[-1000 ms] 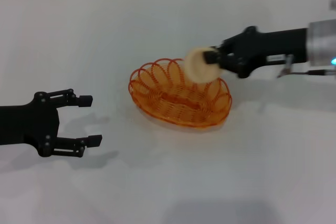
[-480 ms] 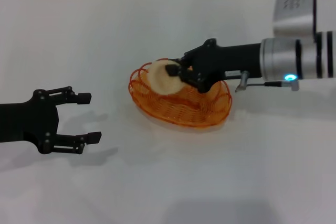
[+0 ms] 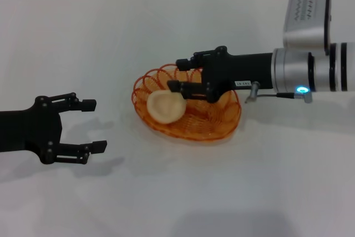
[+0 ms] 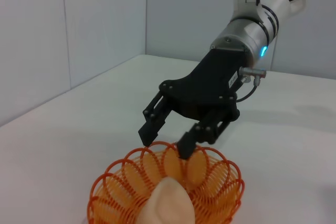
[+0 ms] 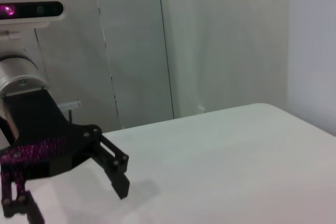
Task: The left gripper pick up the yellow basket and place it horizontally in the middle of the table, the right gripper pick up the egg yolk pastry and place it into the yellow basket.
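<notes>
Since the pastry point(image 3: 165, 107) has been dropped into the basket point(image 3: 222, 129) by the now spread right tool point(image 3: 178, 74), the task looks done; the left tool point(image 3: 91, 126) is parked apart.

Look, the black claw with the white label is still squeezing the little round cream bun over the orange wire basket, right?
Not quite. The head view shows the right gripper open, and the egg yolk pastry already lying inside the orange basket.

The right gripper point(image 3: 176, 74) reaches in from the right, jaws spread; the left gripper point(image 3: 94, 126) sits low left, jaws apart.
</notes>
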Robot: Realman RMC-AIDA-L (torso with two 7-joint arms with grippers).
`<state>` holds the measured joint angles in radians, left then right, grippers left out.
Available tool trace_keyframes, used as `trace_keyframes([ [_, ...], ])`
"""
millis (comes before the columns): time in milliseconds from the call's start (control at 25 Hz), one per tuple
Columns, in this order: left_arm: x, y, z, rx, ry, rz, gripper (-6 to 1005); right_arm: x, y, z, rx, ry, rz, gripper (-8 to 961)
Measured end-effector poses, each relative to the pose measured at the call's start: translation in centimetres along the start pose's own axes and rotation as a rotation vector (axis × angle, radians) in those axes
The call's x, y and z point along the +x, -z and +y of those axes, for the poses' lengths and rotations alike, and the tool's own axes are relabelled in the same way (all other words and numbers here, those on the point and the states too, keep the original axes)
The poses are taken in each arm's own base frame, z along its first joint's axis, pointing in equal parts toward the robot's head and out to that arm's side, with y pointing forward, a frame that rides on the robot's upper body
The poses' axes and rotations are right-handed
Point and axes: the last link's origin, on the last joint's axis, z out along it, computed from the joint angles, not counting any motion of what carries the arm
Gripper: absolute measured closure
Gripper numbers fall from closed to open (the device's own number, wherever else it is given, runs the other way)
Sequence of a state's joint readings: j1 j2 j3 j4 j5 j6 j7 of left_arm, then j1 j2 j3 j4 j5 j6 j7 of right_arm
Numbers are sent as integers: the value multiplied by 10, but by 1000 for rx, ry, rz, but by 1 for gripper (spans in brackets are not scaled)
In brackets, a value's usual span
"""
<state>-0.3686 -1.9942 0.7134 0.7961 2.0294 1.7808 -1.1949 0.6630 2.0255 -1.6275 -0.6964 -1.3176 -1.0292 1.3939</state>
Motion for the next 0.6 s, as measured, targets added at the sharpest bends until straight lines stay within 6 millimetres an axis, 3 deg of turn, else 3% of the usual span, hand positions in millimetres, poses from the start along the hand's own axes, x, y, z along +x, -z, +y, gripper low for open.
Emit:
trace_keyframes([
  [440,-1,1,0,-1,3,-3,112,27,33,1,-21,25,48,266],
  [560,-2,1,0,-2,5,-4,112,34,47,1,-38,23,63,67],
  [600,-2,1,0,-3,6,-5,112,36,54,1,-42,17,60,67],
])
